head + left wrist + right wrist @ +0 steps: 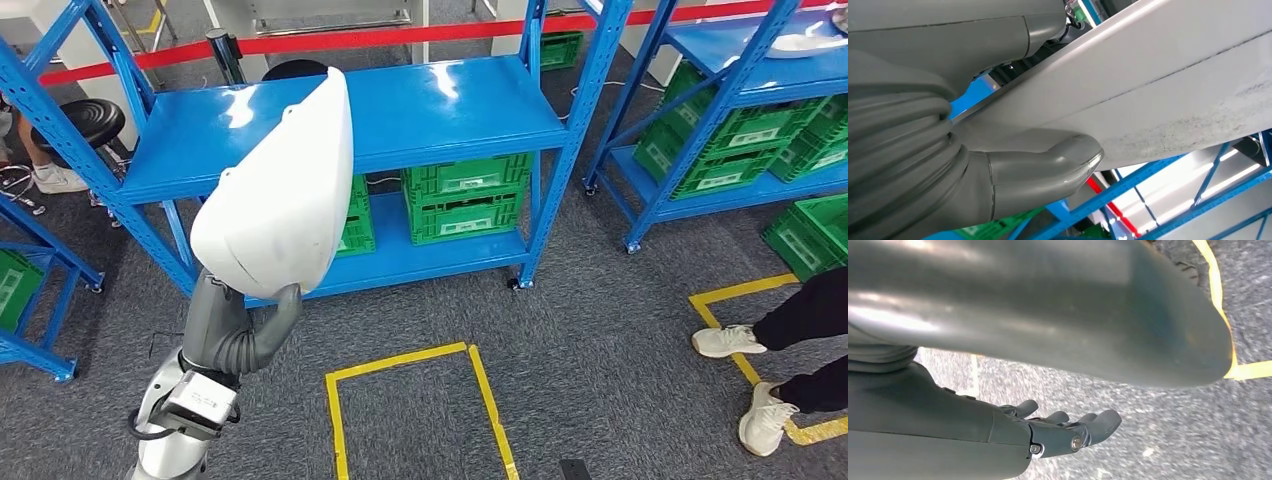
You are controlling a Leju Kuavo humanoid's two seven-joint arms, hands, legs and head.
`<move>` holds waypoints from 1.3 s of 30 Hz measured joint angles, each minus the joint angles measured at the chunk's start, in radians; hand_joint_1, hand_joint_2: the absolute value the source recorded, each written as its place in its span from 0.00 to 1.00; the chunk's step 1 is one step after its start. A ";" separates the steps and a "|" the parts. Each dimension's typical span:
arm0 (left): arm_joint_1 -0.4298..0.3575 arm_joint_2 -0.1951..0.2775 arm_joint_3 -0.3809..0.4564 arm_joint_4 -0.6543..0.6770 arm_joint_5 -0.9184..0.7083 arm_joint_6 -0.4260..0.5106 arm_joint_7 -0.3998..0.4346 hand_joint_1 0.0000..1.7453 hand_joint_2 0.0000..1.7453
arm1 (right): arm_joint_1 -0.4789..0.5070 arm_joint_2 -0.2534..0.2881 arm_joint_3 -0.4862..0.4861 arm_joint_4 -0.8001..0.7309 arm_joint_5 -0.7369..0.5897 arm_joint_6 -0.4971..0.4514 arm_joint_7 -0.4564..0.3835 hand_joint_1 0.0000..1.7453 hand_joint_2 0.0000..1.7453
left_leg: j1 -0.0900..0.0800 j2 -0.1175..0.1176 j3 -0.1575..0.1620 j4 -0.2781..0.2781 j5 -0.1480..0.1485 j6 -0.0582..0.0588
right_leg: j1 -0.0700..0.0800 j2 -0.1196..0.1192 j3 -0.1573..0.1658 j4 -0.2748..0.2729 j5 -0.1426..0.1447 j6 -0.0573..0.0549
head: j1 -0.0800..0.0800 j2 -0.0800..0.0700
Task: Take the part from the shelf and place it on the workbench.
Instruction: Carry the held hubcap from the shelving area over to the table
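The part (280, 190) is a large white curved shell, standing upright in front of the blue shelf (400, 115). My left hand (245, 335) grips it by its lower edge, with the arm raised from the lower left. In the left wrist view the grey thumb (1048, 170) presses against the white part (1158, 85). My right hand (1068, 430) hangs over the grey carpet with its dark fingers (1103, 421) loosely extended and nothing in them.
Green crates (465, 195) sit on the shelf's lower level, and more (740, 145) fill a second blue shelf at the right. A yellow tape rectangle (400, 362) marks the carpet ahead. A person's white shoes (730, 342) stand at the right. A black stool (80, 122) is at the left.
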 joint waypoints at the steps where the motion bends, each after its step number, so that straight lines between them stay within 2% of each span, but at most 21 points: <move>1: -0.001 -0.003 0.000 0.004 0.000 0.001 0.005 1.00 1.00 | 0.002 0.000 -0.001 0.000 -0.001 0.000 -0.001 0.00 0.00 | 0.002 0.011 -0.007 -0.002 0.009 0.009 | -0.001 -0.002 -0.013 0.021 -0.017 0.005 | 0.002 0.000; 4: -0.003 -0.007 0.002 0.018 -0.012 0.003 0.057 1.00 1.00 | 0.003 0.000 -0.004 0.000 -0.001 0.001 -0.001 0.00 0.00 | 0.002 0.043 -0.035 -0.002 0.032 0.023 | -0.001 -0.019 -0.083 0.197 -0.133 0.016 | 0.009 0.000; 6: -0.003 -0.007 0.004 0.036 -0.027 0.003 0.109 1.00 1.00 | 0.005 -0.001 -0.005 0.000 -0.002 0.002 -0.001 0.00 0.00 | -0.001 0.064 -0.051 0.004 0.042 0.022 | -0.001 -0.024 -0.098 0.281 -0.173 0.020 | 0.009 0.000; 7: -0.003 -0.007 0.006 0.045 -0.027 0.003 0.125 1.00 1.00 | 0.006 -0.002 -0.005 0.000 -0.002 0.003 -0.001 0.00 0.00 | -0.001 0.074 -0.058 0.008 0.045 0.020 | -0.001 -0.027 -0.076 0.266 -0.165 0.020 | 0.009 0.000; 10: -0.014 -0.012 0.009 0.063 -0.007 0.003 0.132 1.00 1.00 | 0.006 -0.005 -0.007 -0.001 -0.008 0.005 -0.005 0.00 0.00 | -0.004 0.103 -0.072 0.026 0.045 0.012 | 0.003 -0.072 0.056 0.070 -0.109 0.010 | 0.009 0.000; 11: -0.019 -0.014 0.009 0.067 -0.001 0.003 0.129 1.00 1.00 | 0.006 -0.005 -0.007 -0.001 -0.010 0.005 -0.007 0.00 0.00 | -0.006 0.111 -0.075 0.031 0.045 0.008 | 0.006 -0.086 0.081 0.026 -0.101 0.002 | 0.008 0.000; 14: -0.029 -0.020 0.010 0.072 0.012 0.003 0.114 1.00 1.00 | 0.009 -0.005 -0.012 -0.001 -0.011 0.006 -0.012 0.00 0.00 | -0.010 0.130 -0.077 0.032 0.047 -0.009 | 0.011 -0.078 0.082 0.007 -0.094 -0.018 | 0.008 0.000; 16: -0.034 -0.026 0.010 0.071 0.017 0.004 0.101 1.00 1.00 | 0.010 -0.006 -0.017 -0.001 -0.011 0.004 -0.012 0.00 0.00 | -0.007 0.103 -0.087 0.052 0.030 -0.022 | 0.005 -0.063 0.078 0.002 -0.085 -0.031 | 0.006 0.000; 18: -0.036 -0.028 0.012 0.070 0.019 0.006 0.094 1.00 1.00 | 0.008 -0.006 -0.021 -0.001 -0.011 0.003 -0.012 0.00 0.00 | -0.002 0.052 -0.129 0.148 -0.029 -0.033 | 0.000 -0.046 0.072 -0.002 -0.077 -0.042 | 0.004 0.000; 20: -0.034 -0.028 0.015 0.070 0.019 0.007 0.092 1.00 1.00 | 0.007 -0.006 -0.022 -0.001 -0.011 0.003 -0.012 0.00 0.00 | 0.000 0.032 -0.188 0.282 -0.091 -0.038 | 0.000 -0.024 0.064 -0.001 -0.072 -0.046 | 0.003 0.000; 21: -0.034 -0.028 0.016 0.071 0.019 0.007 0.092 1.00 1.00 | 0.008 -0.005 -0.023 -0.001 -0.011 0.003 -0.012 0.00 0.00 | 0.001 0.031 -0.204 0.318 -0.098 -0.039 | 0.000 -0.012 0.060 -0.001 -0.069 -0.045 | 0.003 0.000; 23: -0.034 -0.028 0.017 0.072 0.019 0.007 0.092 1.00 1.00 | 0.010 -0.005 -0.024 -0.001 -0.011 0.003 -0.012 0.00 0.00 | 0.004 0.026 -0.176 0.271 -0.055 -0.037 | -0.001 0.015 0.056 0.000 -0.063 -0.039 | 0.003 0.000; 25: -0.035 -0.028 0.017 0.072 0.019 0.007 0.092 1.00 1.00 | 0.009 -0.005 -0.025 -0.001 -0.011 0.003 -0.011 0.00 0.00 | 0.009 -0.013 -0.102 0.124 0.009 -0.034 | -0.001 0.040 0.053 0.002 -0.058 -0.031 | 0.003 0.000; 26: -0.035 -0.028 0.017 0.072 0.020 0.010 0.094 1.00 1.00 | 0.008 -0.005 -0.025 -0.001 -0.011 0.003 -0.011 0.00 0.00 | 0.011 -0.035 -0.076 0.069 0.025 -0.031 | -0.001 0.052 0.050 0.004 -0.055 -0.026 | 0.003 0.000; 28: -0.035 -0.030 0.019 0.071 0.021 0.028 0.102 1.00 1.00 | 0.008 -0.005 -0.025 -0.001 -0.011 0.004 -0.011 0.00 0.00 | 0.009 -0.059 -0.063 0.031 0.028 -0.022 | -0.002 0.073 0.040 0.003 -0.046 -0.011 | 0.004 0.000; 30: -0.035 -0.034 0.022 0.067 0.017 0.063 0.107 1.00 1.00 | 0.012 -0.005 -0.026 -0.001 -0.009 0.006 -0.011 0.00 0.00 | 0.008 -0.036 -0.064 0.029 0.036 -0.007 | -0.006 0.084 0.031 0.001 -0.038 0.004 | 0.004 0.000; 32: -0.030 -0.039 0.023 0.055 0.014 0.101 0.096 1.00 1.00 | 0.015 -0.004 -0.027 -0.001 -0.005 0.009 -0.011 0.00 0.00 | 0.011 -0.010 -0.064 0.023 0.045 0.007 | -0.004 0.043 0.008 0.042 -0.065 0.013 | 0.009 0.000; 34: -0.015 -0.040 0.027 0.038 0.026 0.123 0.068 1.00 1.00 | 0.014 -0.002 -0.027 -0.001 0.002 0.012 -0.011 0.00 0.00 | 0.010 0.020 -0.068 0.022 0.047 0.013 | 0.000 -0.011 -0.049 0.167 -0.133 0.018 | 0.014 0.000; 36: 0.005 -0.037 0.033 0.021 0.054 0.127 0.031 1.00 1.00 | 0.013 -0.001 -0.027 -0.001 0.009 0.015 -0.011 0.00 0.00 | 0.007 0.051 -0.070 0.023 0.047 0.014 | -0.001 -0.026 -0.100 0.285 -0.179 0.021 | 0.015 0.000; 37: 0.015 -0.036 0.036 0.014 0.066 0.125 0.015 1.00 1.00 | 0.015 -0.001 -0.027 -0.001 0.013 0.016 -0.011 0.00 0.00 | 0.007 0.065 -0.071 0.023 0.047 0.014 | -0.001 -0.029 -0.099 0.294 -0.175 0.022 | 0.015 0.000; 39: 0.032 -0.033 0.041 -0.002 0.086 0.120 -0.008 1.00 1.00 | 0.017 -0.001 -0.027 -0.001 0.018 0.019 -0.010 0.00 0.00 | 0.007 0.089 -0.070 0.025 0.044 0.012 | 0.000 -0.043 -0.035 0.189 -0.123 0.018 | 0.015 0.000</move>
